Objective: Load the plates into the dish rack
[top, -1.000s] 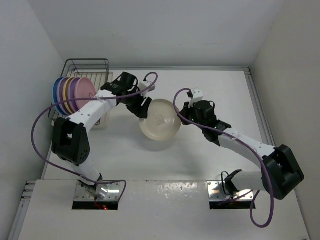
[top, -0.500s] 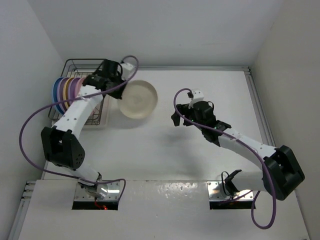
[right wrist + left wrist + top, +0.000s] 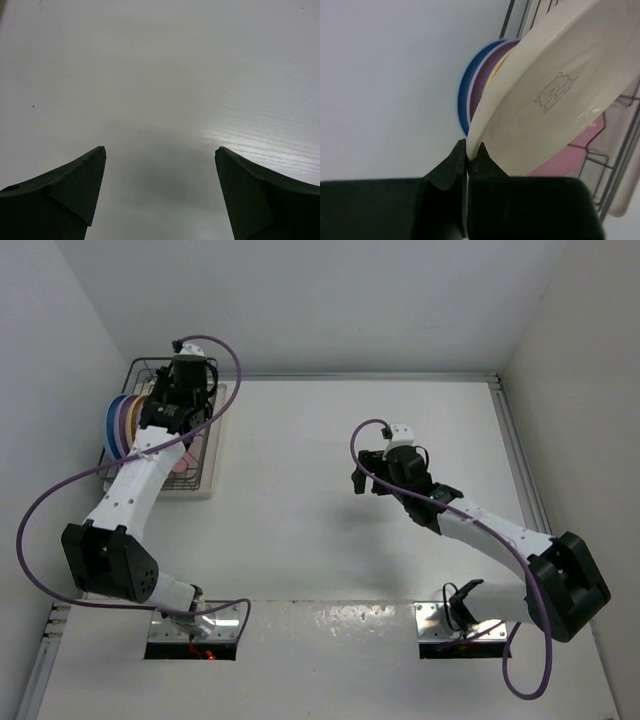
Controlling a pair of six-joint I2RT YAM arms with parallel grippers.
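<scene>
Loading step in hand, apparently on the final plate. Pinching cream plate [image 3: 555,95] by its rim in left gripper [image 3: 467,150], fingers clamped shut, tilted at dish rack [image 3: 140,368], 10 o'clock of table, beside racked blue plate [image 3: 465,100], purple plate [image 3: 487,75], pink plate [image 3: 580,150]. Idling with right gripper [image 3: 160,150] spread wide, empty, mid-table. Next, probably: lower between free prongs, seat, then release.

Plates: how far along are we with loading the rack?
Done: a row of colored plates sits in the rack. In hand: the left gripper pinches the cream plate by its rim at the rack. Left: slot and release it; no other loose plate shows. The right gripper is open, empty.
</scene>
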